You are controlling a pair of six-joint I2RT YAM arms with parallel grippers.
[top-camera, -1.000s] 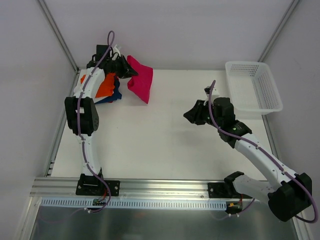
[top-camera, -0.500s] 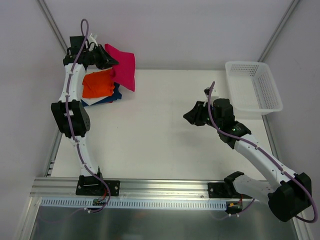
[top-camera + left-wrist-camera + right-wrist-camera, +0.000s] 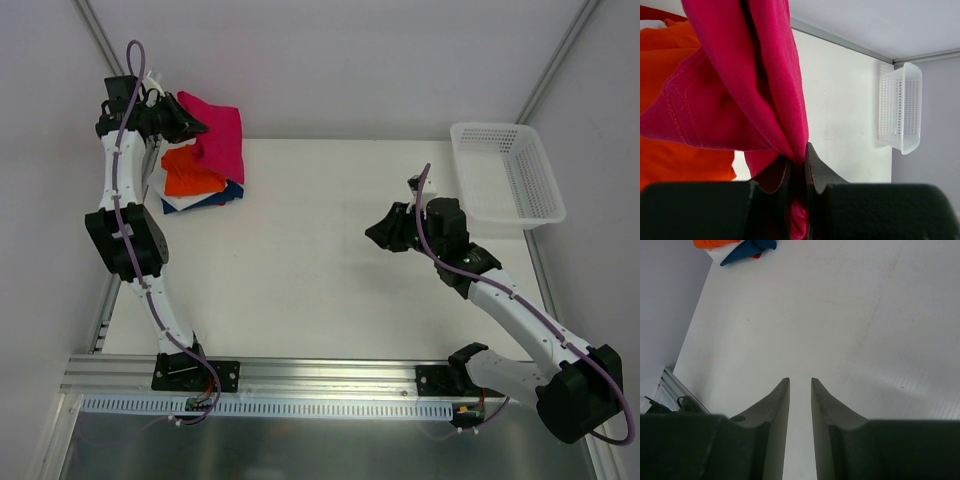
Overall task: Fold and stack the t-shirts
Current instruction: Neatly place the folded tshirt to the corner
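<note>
My left gripper (image 3: 190,128) is shut on the crimson-red t-shirt (image 3: 220,135) and holds it raised at the far left corner, hanging over a stack of folded tees: orange (image 3: 190,172) on top, navy-blue (image 3: 222,192) and white (image 3: 172,203) under it. In the left wrist view the red cloth (image 3: 740,75) is pinched in my gripper (image 3: 797,160), with the orange tee (image 3: 670,160) behind it. My right gripper (image 3: 378,232) hovers over the table's right middle, empty; its jaws (image 3: 800,382) stand almost shut with a narrow gap.
A white mesh basket (image 3: 505,170) stands at the far right edge, also seen in the left wrist view (image 3: 900,107). Walls and a metal frame close the far left corner behind the stack. The right wrist view shows bare table and the stack's edge (image 3: 747,250).
My left gripper has lifted the crimson tee and carried it left, from right of the stack to over the stack's far side. The right arm has stayed still.
</note>
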